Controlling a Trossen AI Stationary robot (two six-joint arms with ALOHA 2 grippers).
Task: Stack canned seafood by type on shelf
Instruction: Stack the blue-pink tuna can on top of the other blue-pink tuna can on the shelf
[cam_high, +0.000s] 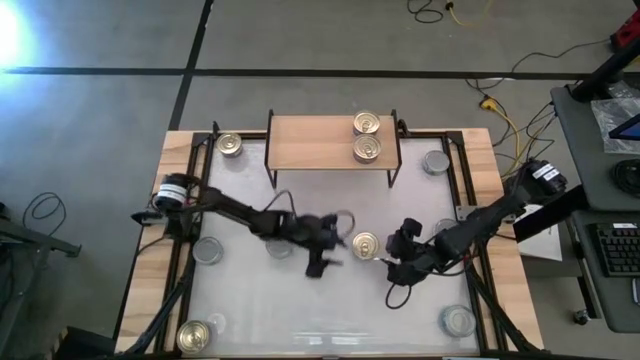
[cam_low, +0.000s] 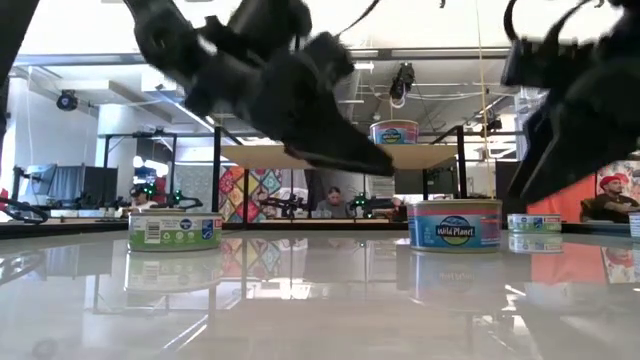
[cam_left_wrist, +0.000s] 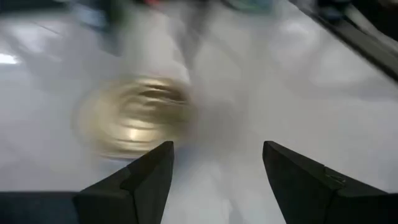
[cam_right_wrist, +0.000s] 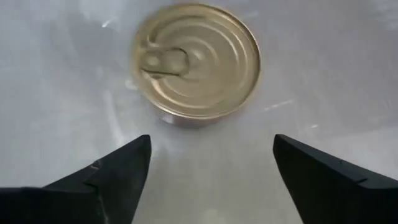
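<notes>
Two end effectors close on a single gold-topped tin (cam_high: 365, 245) at the middle of the white desk (cam_high: 330, 315). The right end effector (cam_right_wrist: 211, 165) hangs over the desk with its fingers spread wide and empty, the tin lying just ahead of the tips, pull ring up. The left end effector (cam_left_wrist: 217, 171), on the tin's opposite side, is likewise spread and holds nothing; its wrist view shows the tin blurred, a little ahead of one finger.

Beyond the gold-topped tin, at the desk's far edge, stands the shelf (cam_high: 310, 142), a light-wood board on black legs. Two gold-topped tins, the far shelf tin (cam_high: 367, 124) and the near shelf tin (cam_high: 367, 149), rest side by side toward its right end, touching or nearly so.

Other tins ring the central one: a gold tin (cam_high: 230, 144) just left of the shelf, a silver tin (cam_high: 436, 161) just right of it, a gold tin in the near-left corner (cam_high: 195, 335), a silver tin in the near-right corner (cam_high: 457, 321) and a pale tin (cam_high: 208, 249) well to its left.
</notes>
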